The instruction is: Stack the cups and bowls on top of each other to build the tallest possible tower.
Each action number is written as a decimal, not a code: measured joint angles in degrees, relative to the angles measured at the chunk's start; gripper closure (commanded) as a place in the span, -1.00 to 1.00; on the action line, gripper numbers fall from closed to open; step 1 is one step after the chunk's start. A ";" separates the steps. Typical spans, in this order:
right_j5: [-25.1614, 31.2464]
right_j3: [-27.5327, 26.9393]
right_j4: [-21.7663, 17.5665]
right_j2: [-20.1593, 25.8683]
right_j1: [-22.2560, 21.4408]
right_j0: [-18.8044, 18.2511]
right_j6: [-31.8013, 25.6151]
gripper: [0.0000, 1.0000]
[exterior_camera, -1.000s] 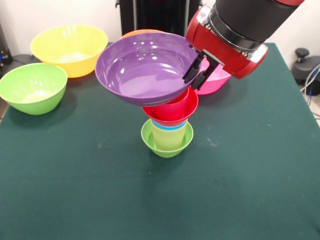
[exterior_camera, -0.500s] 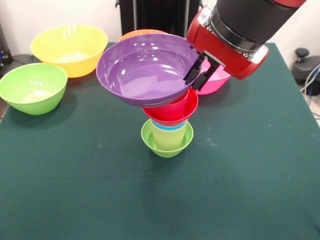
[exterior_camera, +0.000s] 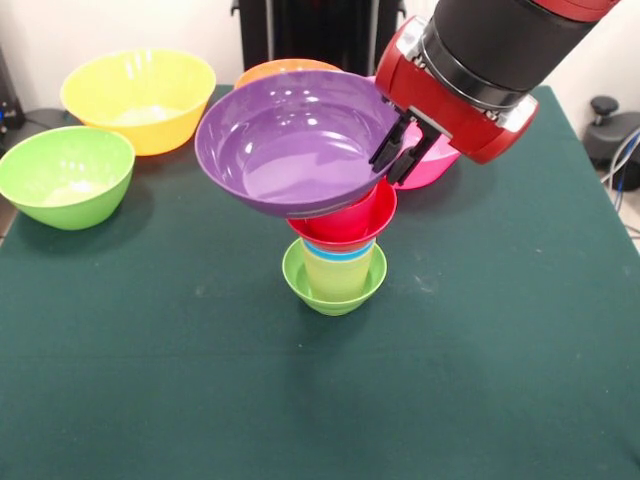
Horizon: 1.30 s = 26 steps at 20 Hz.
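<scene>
Front view. The gripper (exterior_camera: pixel 398 152) enters from 1 o'clock; its fingers (exterior_camera: pixel 385 146) pinch the 3 o'clock rim of the purple bowl (exterior_camera: pixel 290 145), which hangs tilted above the tower (exterior_camera: pixel 338 255), overlapping its top but not yet seated level. The tower stands at the centre of the green tabletop (exterior_camera: pixel 320 400): a lime bowl (exterior_camera: pixel 332 292) as base, cups (exterior_camera: pixel 340 268) nested in it (pale yellow and blue edges show), a red bowl, and a red cup standing in it on top. Unstacked: the yellow bowl (exterior_camera: pixel 138 98) at 11 o'clock, the green bowl (exterior_camera: pixel 65 176) at 9 o'clock, the orange bowl (exterior_camera: pixel 280 68) behind the purple one, and the pink bowl (exterior_camera: pixel 438 165) behind the gripper. Judged progress: roughly half built; the purple bowl awaits release and four bowls remain.
</scene>
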 measured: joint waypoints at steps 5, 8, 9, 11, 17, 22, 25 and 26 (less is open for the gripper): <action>0.00 -0.01 0.00 0.07 0.10 0.00 0.00 1.00; 0.01 -0.07 -0.02 0.08 0.19 0.01 0.00 1.00; -0.01 -0.16 0.00 0.09 0.23 0.00 0.00 1.00; -0.01 -0.32 0.00 0.10 0.28 0.00 0.00 1.00; 0.01 -1.20 -0.01 0.09 0.47 0.00 0.00 1.00; 0.01 -1.68 0.00 0.09 0.65 0.01 0.00 1.00; 0.00 -1.68 0.00 0.10 0.84 0.02 0.00 1.00; 0.00 -1.68 0.00 0.09 0.96 0.04 0.00 1.00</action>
